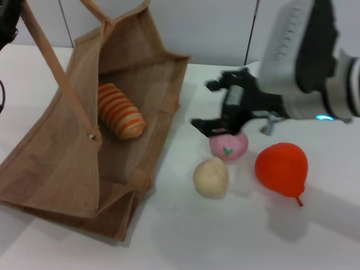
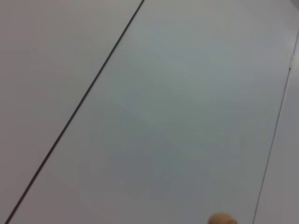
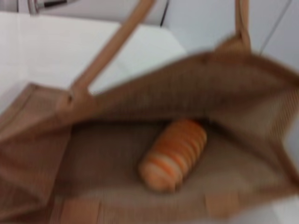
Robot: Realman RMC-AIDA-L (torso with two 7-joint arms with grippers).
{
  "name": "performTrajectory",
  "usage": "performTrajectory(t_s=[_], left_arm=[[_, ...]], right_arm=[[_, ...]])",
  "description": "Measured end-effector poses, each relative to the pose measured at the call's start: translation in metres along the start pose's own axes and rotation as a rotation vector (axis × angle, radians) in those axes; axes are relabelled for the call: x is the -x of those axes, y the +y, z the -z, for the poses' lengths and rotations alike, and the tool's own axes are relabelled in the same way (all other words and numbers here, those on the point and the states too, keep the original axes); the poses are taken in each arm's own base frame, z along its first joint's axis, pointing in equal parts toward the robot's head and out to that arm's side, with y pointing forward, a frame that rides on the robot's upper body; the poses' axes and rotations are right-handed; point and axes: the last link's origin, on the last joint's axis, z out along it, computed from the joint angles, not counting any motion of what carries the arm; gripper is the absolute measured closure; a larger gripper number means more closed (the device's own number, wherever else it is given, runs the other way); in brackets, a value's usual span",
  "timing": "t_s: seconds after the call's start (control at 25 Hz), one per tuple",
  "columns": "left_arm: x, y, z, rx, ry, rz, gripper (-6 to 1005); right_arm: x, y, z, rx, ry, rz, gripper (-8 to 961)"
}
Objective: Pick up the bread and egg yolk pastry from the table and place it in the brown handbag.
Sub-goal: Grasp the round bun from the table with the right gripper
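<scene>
The brown handbag (image 1: 67,163) lies on the table at the left with its mouth open towards the middle, and one handle (image 1: 53,67) is lifted to the top left corner. The bread (image 1: 120,111) lies inside the bag; it also shows in the right wrist view (image 3: 174,154), inside the bag (image 3: 117,121). The egg yolk pastry (image 1: 211,177) sits on the table just right of the bag's mouth. My right gripper (image 1: 209,106) is open and empty, just above and behind the pastry and over a pink ball. My left arm (image 1: 4,28) is at the top left edge, by the raised handle.
A pink ball with a green mark (image 1: 229,145) sits directly behind the pastry, touching or nearly touching it. A red pear-shaped fruit (image 1: 281,169) lies to the right. The white table (image 1: 225,236) runs to a grey panelled wall (image 2: 149,93) behind.
</scene>
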Motion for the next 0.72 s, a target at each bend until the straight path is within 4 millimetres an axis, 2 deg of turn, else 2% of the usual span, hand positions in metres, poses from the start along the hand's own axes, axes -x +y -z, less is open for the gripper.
performTrajectory(t_s=[0.16, 0.32, 0.56, 0.72], left_arm=[[0.001, 0.000, 0.000, -0.002, 0.001, 0.003, 844], [0.002, 0.000, 0.000, -0.002, 0.001, 0.008, 844], [0.004, 0.002, -0.005, 0.011, -0.006, 0.011, 843], [0.007, 0.004, -0.009, 0.017, -0.016, 0.018, 842]], right_arm=[[-0.025, 0.001, 0.005, 0.057, 0.062, -0.060, 137], [-0.042, 0.011, -0.004, 0.125, 0.118, -0.076, 137], [-0.048, 0.021, -0.029, 0.216, 0.151, -0.075, 138], [-0.053, 0.022, -0.036, 0.238, 0.162, -0.085, 137]])
